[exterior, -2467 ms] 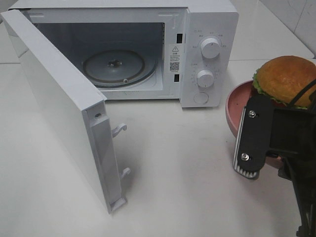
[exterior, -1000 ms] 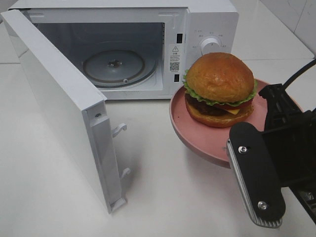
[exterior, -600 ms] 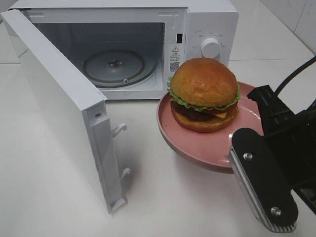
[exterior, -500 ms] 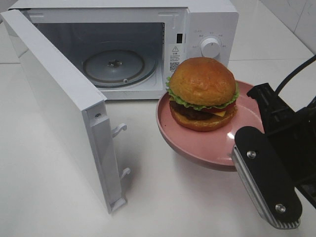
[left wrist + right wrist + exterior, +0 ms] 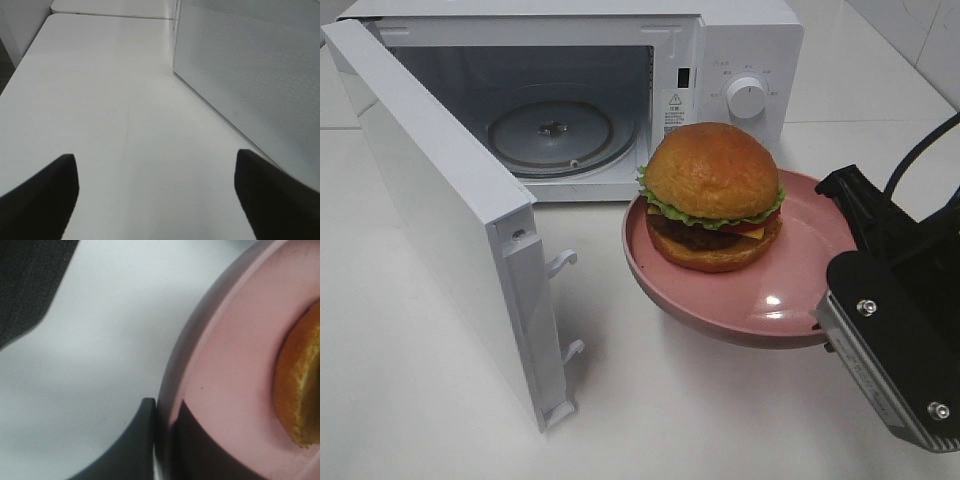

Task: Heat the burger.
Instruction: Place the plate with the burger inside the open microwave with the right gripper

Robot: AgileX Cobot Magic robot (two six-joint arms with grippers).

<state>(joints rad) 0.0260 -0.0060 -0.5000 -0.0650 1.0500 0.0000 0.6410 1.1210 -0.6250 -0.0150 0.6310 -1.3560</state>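
"Exterior high view: how far along are we?"

"We hold the burger (image 5: 712,195) on its plate (image 5: 760,305), apparently off the counter (image 5: 670,410), just before the microwave (image 5: 740,40), door (image 5: 440,220) open."

"Fingers?"

"Our right fingers (image 5: 149,436) pinch the plate's rim. Our left fingers (image 5: 45,200) are spread, holding nothing, beside the microwave. We must yet slide it inside, shut the door and turn the dial (image 5: 750,97)."

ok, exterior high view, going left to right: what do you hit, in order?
Open microwave door → glass turntable → burger sitting on the pink plate → right gripper, clamped on the plate's right rim.
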